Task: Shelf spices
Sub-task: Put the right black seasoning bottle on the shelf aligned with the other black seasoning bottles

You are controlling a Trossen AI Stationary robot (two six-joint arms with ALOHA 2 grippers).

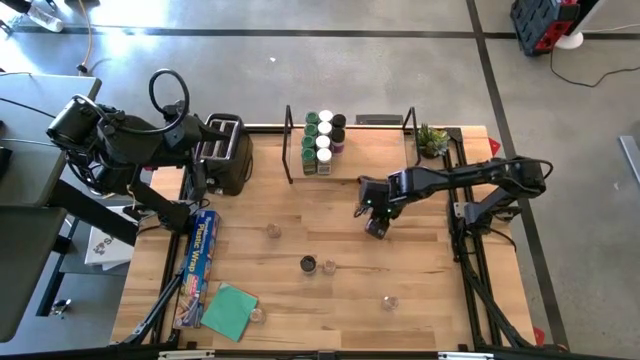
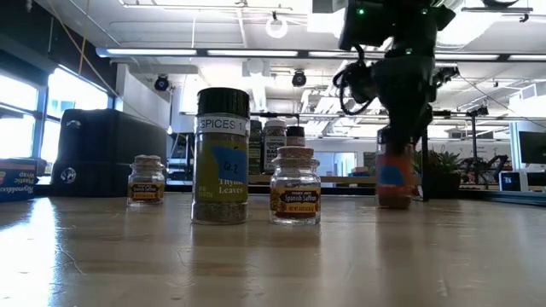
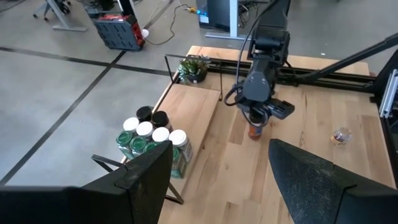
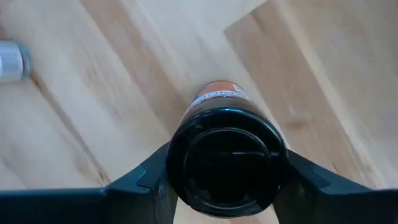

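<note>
My right gripper [image 1: 375, 220] is out over the middle of the table, in front of the shelf, shut on a spice jar [image 4: 219, 102] with a black cap and orange contents. The same jar [image 2: 394, 181] stands upright under the arm in the low view. The light-wood shelf [image 1: 375, 165] with black end frames sits at the far edge and carries several jars [image 1: 322, 140] with green, white and black tops at its left end. Several loose jars stand on the table, such as a black-capped jar [image 2: 222, 162] and a small clear jar [image 2: 295, 188]. My left gripper [image 3: 217, 186] waits open above the toaster. My right gripper pinches the jar by its black cap [image 4: 180, 165], one finger [image 4: 146, 180] on each side. It comes from above, pointing down. The jar is upright below the fingers; I cannot tell whether its base touches the table.
A black-and-silver toaster [image 1: 228, 152] stands left of the shelf. A small potted plant [image 1: 433, 140] sits at the shelf's right end. A blue plastic wrap box [image 1: 198, 265] and a green pad [image 1: 230, 310] lie at the near left. The shelf's right part is bare wood.
</note>
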